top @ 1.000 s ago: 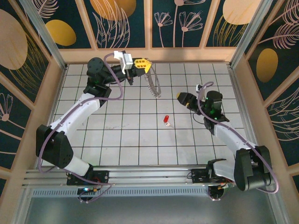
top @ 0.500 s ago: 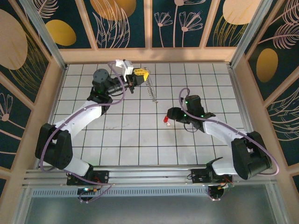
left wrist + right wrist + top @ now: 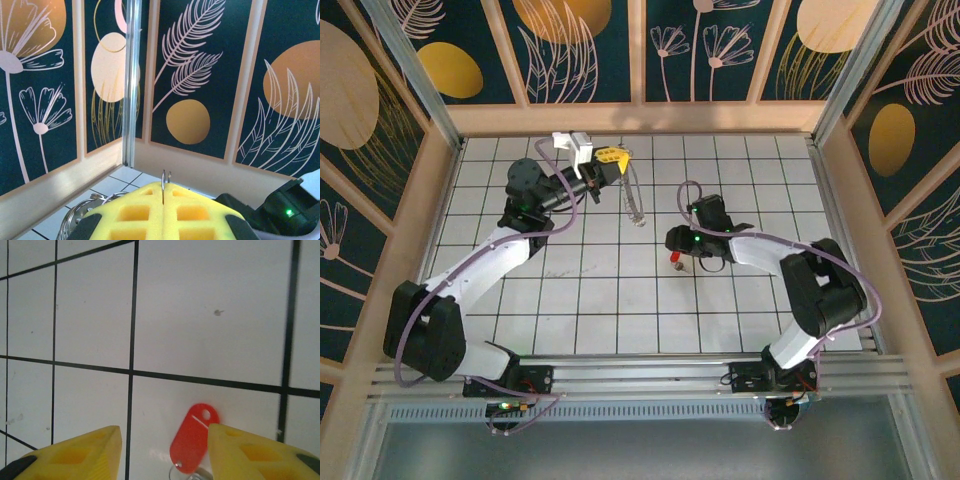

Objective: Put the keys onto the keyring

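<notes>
The right gripper [image 3: 165,454] hangs over the red key [image 3: 194,437], jaws parted either side, gripping nothing. Beyond the key, the left gripper [image 3: 610,157] pinches the dangling keyring [image 3: 634,200].

A robot lab test cell: white gridded tabletop [image 3: 590,300], floral-painted panels [image 3: 580,50] from 9 through 12 to 3 o'clock, left arm [image 3: 480,255] and right arm [image 3: 760,246] bolted to an aluminium rail [image 3: 640,375] at 6 o'clock

bright even light, faint shadows; soft glare on table [image 3: 210,285]; wrist close-ups slightly soft.
</notes>
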Robot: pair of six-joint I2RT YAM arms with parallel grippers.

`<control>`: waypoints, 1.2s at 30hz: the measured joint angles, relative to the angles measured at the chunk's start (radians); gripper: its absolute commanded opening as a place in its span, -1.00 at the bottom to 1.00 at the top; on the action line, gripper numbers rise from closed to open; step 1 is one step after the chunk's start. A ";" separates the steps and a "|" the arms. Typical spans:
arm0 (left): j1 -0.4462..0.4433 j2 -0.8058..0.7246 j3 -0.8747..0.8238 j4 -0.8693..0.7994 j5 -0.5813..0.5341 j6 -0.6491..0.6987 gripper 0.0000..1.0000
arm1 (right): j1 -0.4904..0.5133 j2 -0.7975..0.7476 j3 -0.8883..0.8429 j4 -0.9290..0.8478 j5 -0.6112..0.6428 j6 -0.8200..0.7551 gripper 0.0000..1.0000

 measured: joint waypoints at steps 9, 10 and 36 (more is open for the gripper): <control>0.000 -0.013 -0.009 -0.003 -0.012 0.007 -1.00 | 0.034 0.029 0.001 0.008 0.020 0.005 -0.06; 0.000 -0.013 -0.009 -0.003 -0.012 0.007 -1.00 | 0.033 0.021 -0.007 0.008 0.025 0.006 -0.06; 0.000 -0.013 -0.048 0.002 -0.011 0.007 -1.00 | 0.035 0.038 -0.033 0.011 0.069 0.028 -0.08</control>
